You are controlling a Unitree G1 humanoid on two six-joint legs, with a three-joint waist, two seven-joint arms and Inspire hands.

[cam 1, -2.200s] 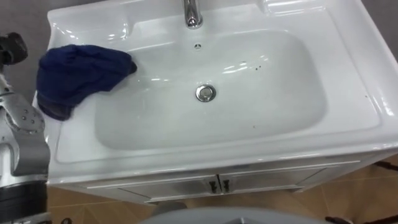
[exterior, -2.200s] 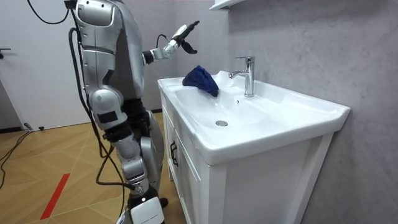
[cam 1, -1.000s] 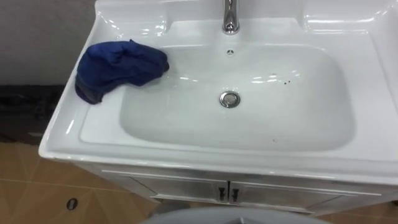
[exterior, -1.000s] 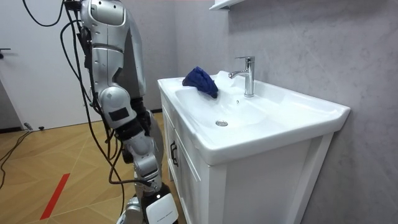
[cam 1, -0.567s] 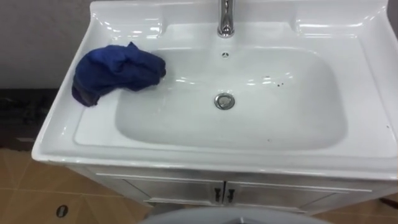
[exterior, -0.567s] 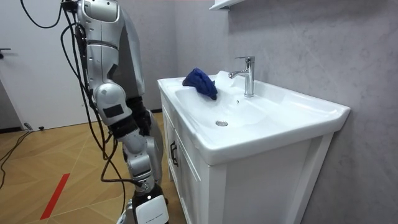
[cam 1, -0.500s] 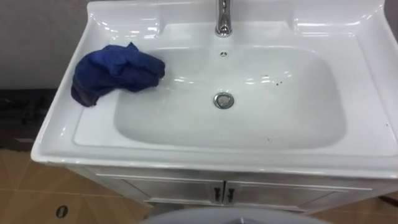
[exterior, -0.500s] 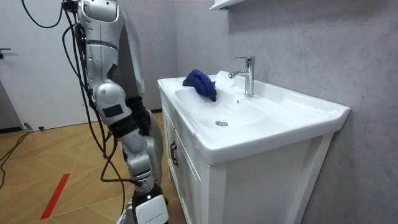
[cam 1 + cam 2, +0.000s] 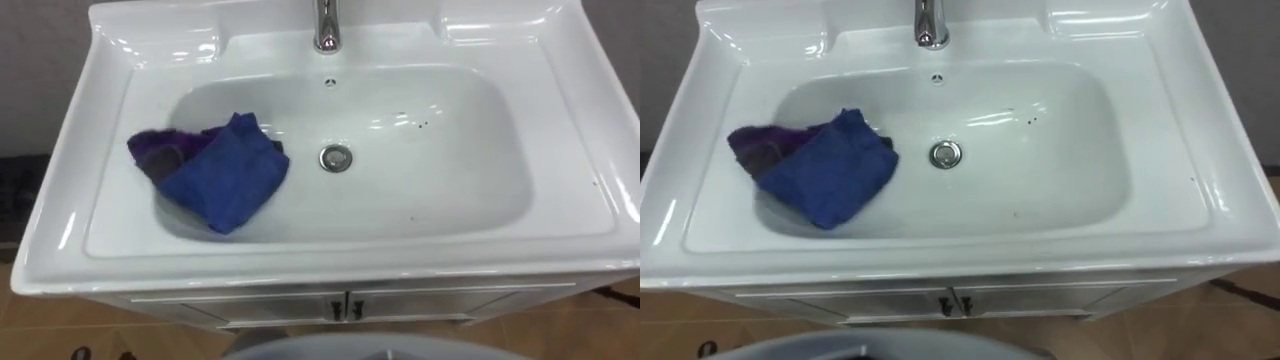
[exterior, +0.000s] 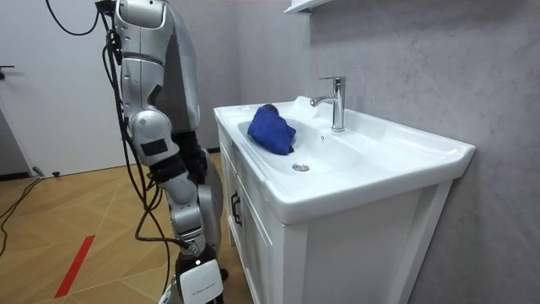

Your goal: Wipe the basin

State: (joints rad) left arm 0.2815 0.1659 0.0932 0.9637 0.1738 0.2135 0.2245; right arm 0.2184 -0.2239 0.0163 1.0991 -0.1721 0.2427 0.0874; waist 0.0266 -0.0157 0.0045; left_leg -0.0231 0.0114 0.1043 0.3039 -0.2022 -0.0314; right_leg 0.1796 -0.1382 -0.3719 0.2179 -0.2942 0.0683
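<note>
- Change from the earlier frame: the blue cloth (image 9: 215, 172) lay bunched on the left rim of the basin (image 9: 450, 170), at the back corner. It now lies inside the bowl, on the left slope, spread flatter with one corner pointing toward the back.
- Cloth position: its right edge is near the drain (image 9: 336, 157) but clear of it. A darker, purplish fold shows at its left end, against the bowl wall.
- Fixed parts: the faucet (image 9: 326, 30) stands at the middle of the back rim, with a small overflow hole just below it.
- Open room: the right half of the bowl is bare except for small dark specks (image 9: 415, 124) near the back right. Broad flat rims run along both sides and the front.
- Below the front rim: two cabinet doors (image 9: 340, 305) meet at the centre.
- Robot position: in the room view it stands upright before the cabinet, on the room view's left.
- Hand state: cannot be told; nothing touches the cloth.
</note>
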